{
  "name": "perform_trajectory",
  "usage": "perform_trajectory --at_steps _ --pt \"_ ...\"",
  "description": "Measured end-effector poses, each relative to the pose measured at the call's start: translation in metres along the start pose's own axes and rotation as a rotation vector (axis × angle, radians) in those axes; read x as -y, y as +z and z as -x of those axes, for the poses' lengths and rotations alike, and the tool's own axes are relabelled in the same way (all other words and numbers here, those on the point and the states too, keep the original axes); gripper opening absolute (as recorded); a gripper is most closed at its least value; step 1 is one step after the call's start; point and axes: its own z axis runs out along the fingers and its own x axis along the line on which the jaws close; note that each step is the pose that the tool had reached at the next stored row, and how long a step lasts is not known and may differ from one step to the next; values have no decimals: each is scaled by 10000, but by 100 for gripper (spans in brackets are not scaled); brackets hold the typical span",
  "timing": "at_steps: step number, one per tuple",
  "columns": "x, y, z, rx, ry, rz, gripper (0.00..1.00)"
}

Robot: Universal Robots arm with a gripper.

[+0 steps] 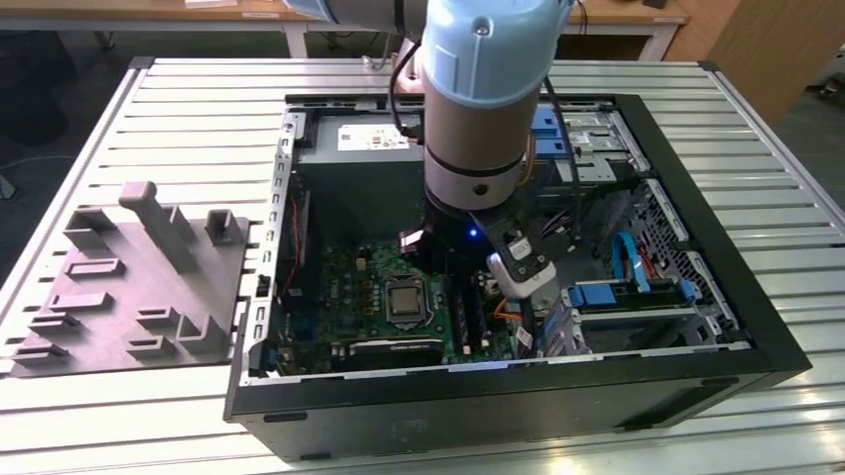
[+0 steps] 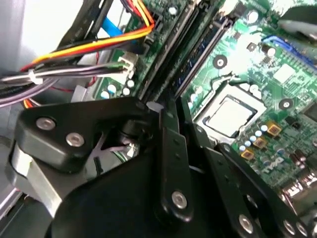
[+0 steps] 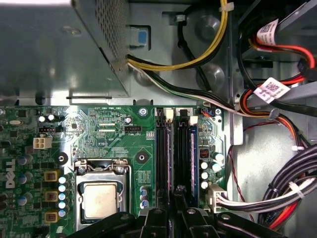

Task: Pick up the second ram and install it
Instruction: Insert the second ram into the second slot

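Exterior view: the big grey robot arm [image 1: 482, 109] reaches down into the open black computer case [image 1: 528, 396], so its black claw [image 1: 492, 309] hangs right over the long black memory slots [image 3: 177, 153] on the green board [image 3: 109, 134]. The claw is almost closed. The thin dark memory stick [image 3: 193, 158] stands in the slot beside the white plugs

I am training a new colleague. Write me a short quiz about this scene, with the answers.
1. True or false: the hand hangs outside the computer case.
2. The processor socket sits: A) on the motherboard, beside the memory slots; B) on a shelf; C) on the floor.
3. Fill in: the case lies on a slatted metal ____.
Key: 1 false; 2 A; 3 table.
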Motion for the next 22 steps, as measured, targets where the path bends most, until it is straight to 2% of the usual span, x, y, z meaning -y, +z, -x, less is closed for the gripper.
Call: perform_trajectory --at_steps 5,8,14,16,17,22 --pt "-8 -164 9 0 0 1 19" --pt "-11 -226 13 0 0 -1 19" --pt "-11 -228 13 0 0 1 19" --pt "-11 -228 13 0 0 2 17" --pt "-11 -229 13 0 0 1 11" --pt "-11 -230 13 0 0 1 10"
